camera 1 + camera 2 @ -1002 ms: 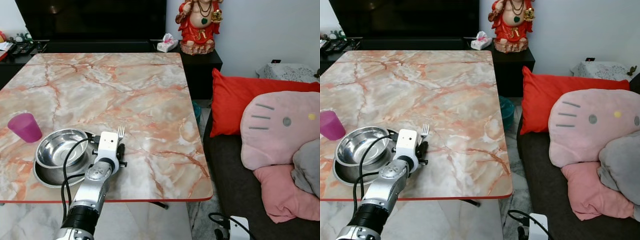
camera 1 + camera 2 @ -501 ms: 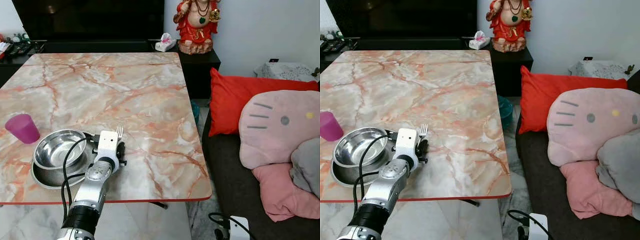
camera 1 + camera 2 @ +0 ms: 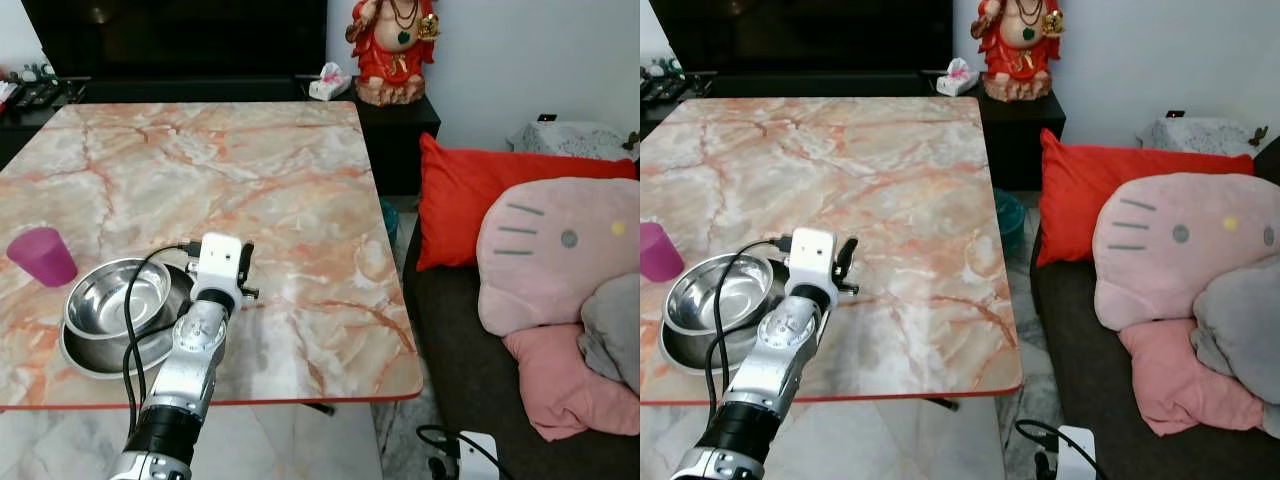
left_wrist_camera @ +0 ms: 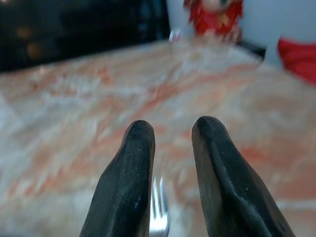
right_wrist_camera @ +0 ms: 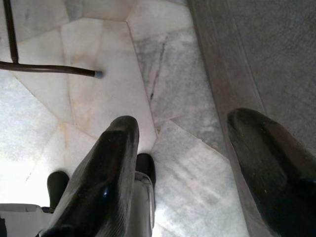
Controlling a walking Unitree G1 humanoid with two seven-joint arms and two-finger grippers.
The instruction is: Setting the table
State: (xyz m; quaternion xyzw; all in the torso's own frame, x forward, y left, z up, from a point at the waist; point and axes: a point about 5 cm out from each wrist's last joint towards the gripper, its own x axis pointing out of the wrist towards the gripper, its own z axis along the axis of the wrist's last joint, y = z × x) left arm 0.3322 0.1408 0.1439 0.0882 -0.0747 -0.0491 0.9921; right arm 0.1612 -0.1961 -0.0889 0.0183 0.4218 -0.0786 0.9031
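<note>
Lifting off the marbled pink table, the left claw has its fingers narrowly parted above the silver metal fork it has just laid down, just right of the stacked steel bowls, so placement looks done.

Orange-veined marble desk, low black cabinet, red seated figurine, white wall, dark sofa, red cushion, pink cat-face pillow, pale marble floor.
</note>
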